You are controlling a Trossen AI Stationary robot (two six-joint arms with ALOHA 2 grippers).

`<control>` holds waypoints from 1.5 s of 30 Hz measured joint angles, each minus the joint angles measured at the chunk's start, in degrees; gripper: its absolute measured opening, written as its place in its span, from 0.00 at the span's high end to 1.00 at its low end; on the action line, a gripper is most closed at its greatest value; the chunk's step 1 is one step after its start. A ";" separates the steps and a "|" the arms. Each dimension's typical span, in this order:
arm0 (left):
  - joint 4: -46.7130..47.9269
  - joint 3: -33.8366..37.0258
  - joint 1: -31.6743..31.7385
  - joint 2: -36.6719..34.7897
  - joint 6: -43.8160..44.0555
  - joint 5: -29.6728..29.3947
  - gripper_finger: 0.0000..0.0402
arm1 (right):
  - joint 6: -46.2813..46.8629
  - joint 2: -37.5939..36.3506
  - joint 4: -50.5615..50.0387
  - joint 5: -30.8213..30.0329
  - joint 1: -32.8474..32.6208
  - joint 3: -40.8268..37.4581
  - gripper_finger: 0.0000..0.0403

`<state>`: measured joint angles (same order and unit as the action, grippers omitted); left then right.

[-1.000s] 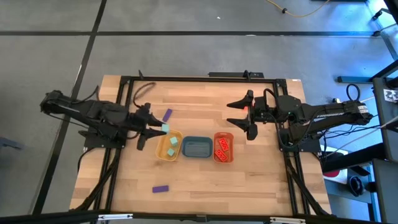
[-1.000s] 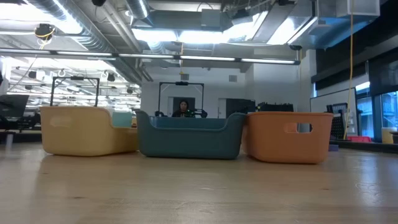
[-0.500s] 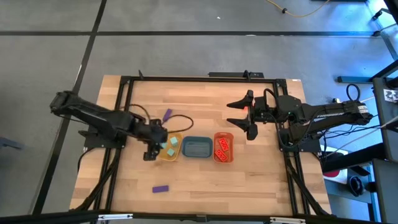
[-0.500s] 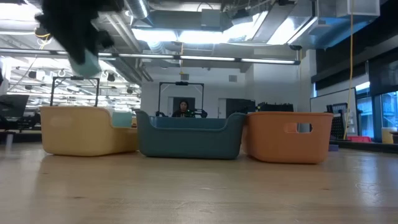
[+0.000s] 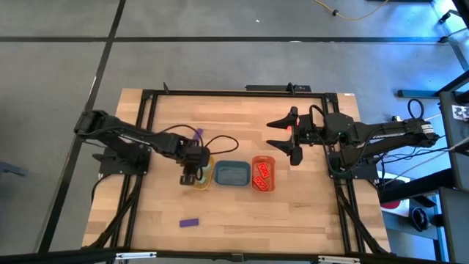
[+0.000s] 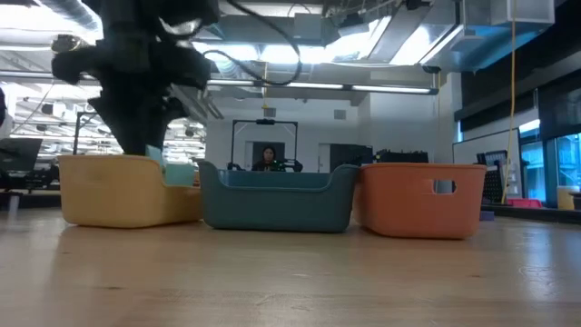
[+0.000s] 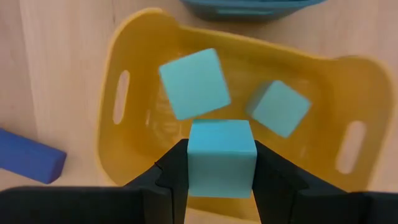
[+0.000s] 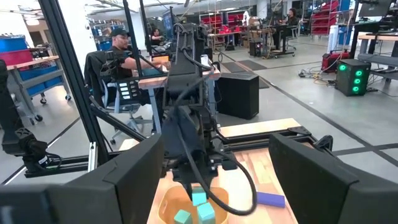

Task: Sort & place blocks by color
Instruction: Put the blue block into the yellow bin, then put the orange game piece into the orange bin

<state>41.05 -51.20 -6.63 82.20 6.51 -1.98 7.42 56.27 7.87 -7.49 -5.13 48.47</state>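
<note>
My left gripper hangs over the yellow tray, pointing down, shut on a mint-green cube. Two more mint-green cubes lie on the floor of that tray. Orange-red bricks lie in the orange tray. One purple bar lies flat on the table just beyond the yellow tray, another near the table's near edge. My right gripper waits open, raised above the table's right half. My left gripper pinches the mint-green cube by two opposite side faces between its two fingers. The fingers come from above, pointing down into the yellow tray. The cube is lifted clear of the tray floor and sits square in the hold.
The blue tray stands between the yellow tray and the orange tray, all three in a row at mid-table. A black frame runs round the table. People sit at desks in the room beyond.
My left gripper has carried the cube almost straight down toward the yellow tray. It has tipped from level to pointing down and has come lower, staying shut on the cube.
</note>
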 joint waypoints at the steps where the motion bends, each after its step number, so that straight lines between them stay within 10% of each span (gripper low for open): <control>1: -0.06 0.00 0.35 0.54 -0.59 0.05 0.69 | 0.00 0.00 0.01 0.00 0.02 0.00 0.27; 27: -0.37 -0.42 3.76 2.99 0.71 0.29 0.52 | -0.17 0.00 -0.11 0.00 0.01 0.00 0.27; 36: 14.59 -13.29 8.33 -3.63 0.98 3.12 0.51 | -0.17 0.00 -0.06 0.00 0.00 0.00 0.27; 45: -32.06 -4.83 8.12 -26.82 3.22 -4.22 0.52 | -0.18 0.00 0.05 0.00 0.00 0.00 0.27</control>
<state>8.99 -56.03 1.50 55.38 9.72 -6.20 7.24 56.27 7.92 -7.49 -5.13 48.47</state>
